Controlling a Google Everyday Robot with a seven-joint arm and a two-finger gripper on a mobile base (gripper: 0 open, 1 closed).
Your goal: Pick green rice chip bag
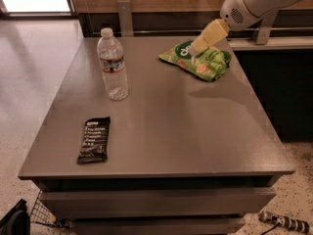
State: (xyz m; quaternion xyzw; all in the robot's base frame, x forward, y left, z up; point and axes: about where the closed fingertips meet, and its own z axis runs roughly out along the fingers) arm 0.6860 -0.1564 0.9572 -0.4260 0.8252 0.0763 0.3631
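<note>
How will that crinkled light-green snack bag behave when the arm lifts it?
The crinkled light-green snack bag looks puffy and wrinkled, so it is probably light and will likely sag or crumple when pinched. Its smooth printed film may be slippery. The gripper is over the bag's logo end, so the far end may droop.

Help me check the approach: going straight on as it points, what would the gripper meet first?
Most likely the green rice chip bag: the gripper slants down-left just over its left end, at the table's far right. Depth is unclear.
</note>
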